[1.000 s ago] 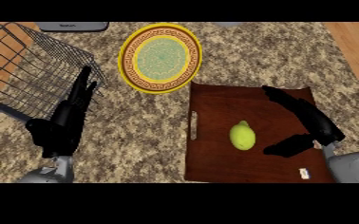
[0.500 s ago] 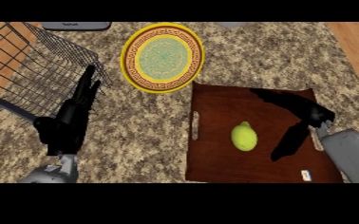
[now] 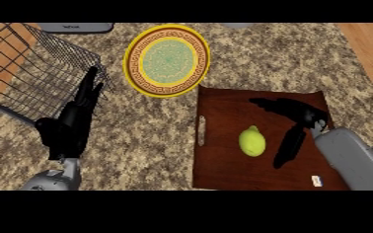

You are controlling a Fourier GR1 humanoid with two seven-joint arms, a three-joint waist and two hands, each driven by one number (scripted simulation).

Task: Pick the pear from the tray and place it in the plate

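Note:
A yellow-green pear (image 3: 252, 141) lies on the dark brown wooden tray (image 3: 226, 173), left of its middle. The round plate (image 3: 167, 61), yellow-rimmed with a green centre, sits on the counter up and left of the tray. My right hand (image 3: 300, 118) hovers over the tray just right of the pear, open, fingers spread toward the upper left and thumb hanging down beside the fruit without touching it. My left hand (image 3: 76, 113) rests open at the left, fingers pointing up, next to the wire basket.
A black wire basket (image 3: 40, 74) stands at the left edge of the speckled stone counter. A grey object (image 3: 76, 27) lies at the top left edge. The wooden floor shows at the top right corner.
My right hand has shifted left and down over the tray, closer to the pear, its thumb now lowered beside the fruit. The left hand and the pear have stayed put.

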